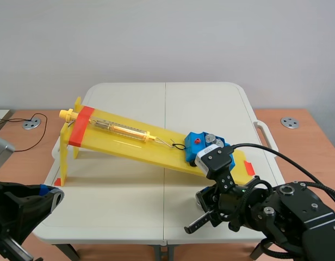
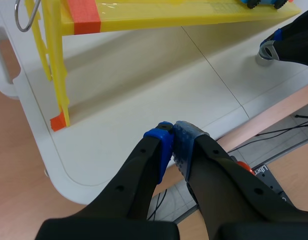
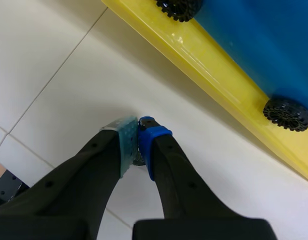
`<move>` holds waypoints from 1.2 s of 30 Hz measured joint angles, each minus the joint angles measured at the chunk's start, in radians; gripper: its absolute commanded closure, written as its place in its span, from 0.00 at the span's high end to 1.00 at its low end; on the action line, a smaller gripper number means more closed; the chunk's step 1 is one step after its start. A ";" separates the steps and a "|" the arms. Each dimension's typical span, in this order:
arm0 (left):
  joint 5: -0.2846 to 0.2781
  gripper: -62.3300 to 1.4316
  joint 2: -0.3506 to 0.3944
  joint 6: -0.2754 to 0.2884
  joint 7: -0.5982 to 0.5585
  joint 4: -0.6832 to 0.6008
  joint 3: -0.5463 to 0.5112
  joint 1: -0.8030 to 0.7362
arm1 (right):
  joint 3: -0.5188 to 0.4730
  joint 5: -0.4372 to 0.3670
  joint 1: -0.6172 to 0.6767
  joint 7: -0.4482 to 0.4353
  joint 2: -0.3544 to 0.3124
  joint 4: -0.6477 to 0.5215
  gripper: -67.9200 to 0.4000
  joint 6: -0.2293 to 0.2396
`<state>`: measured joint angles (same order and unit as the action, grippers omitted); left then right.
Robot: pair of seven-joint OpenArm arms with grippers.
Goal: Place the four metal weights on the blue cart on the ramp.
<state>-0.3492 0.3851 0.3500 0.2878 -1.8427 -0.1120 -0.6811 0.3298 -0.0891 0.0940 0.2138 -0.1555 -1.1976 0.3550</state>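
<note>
The blue cart (image 1: 200, 144) sits at the low right end of the yellow ramp (image 1: 129, 142), with silvery metal weights (image 1: 212, 139) on top of it. My right gripper (image 3: 138, 126) is down at the table just in front of the ramp, shut on a small metal weight (image 3: 138, 161) that barely shows between its pads. In the left wrist view that weight (image 2: 265, 51) shows as a silvery ring under the right arm's fingers. The cart's blue body (image 3: 254, 45) and black wheels lie ahead of the right gripper. My left gripper (image 2: 171, 131) is shut on nothing over the table's front left edge.
The ramp's raised end stands on yellow legs (image 2: 56, 75) at the left, with an orange-red band (image 1: 83, 126) and a spring scale (image 1: 124, 129) hooked to the cart by a cord. The white folding table (image 1: 129, 190) has bare surface in front of the ramp.
</note>
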 measured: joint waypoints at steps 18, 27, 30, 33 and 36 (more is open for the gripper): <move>0.000 0.07 0.000 0.000 0.000 0.000 0.000 0.000 | -0.127 -0.168 0.158 0.182 -0.140 -0.388 0.02 0.010; 0.000 0.07 0.000 0.000 0.000 0.000 0.000 0.000 | -0.290 -0.228 0.294 0.291 -0.184 -0.669 0.02 0.016; 0.000 0.07 0.000 0.000 0.000 0.000 0.000 0.000 | -0.356 -0.241 0.317 0.316 -0.189 -0.729 0.02 0.020; 0.000 0.07 0.000 0.000 0.000 0.000 0.000 0.000 | -0.407 -0.261 0.317 0.316 -0.189 -0.741 0.02 0.024; 0.000 0.07 0.000 0.000 0.000 0.000 0.000 0.000 | -0.413 -0.261 0.303 0.320 -0.188 -0.738 0.02 0.024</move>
<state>-0.3492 0.3851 0.3500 0.2878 -1.8427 -0.1120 -0.6807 -0.0834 -0.3496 0.3969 0.5343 -0.3435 -1.9358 0.3786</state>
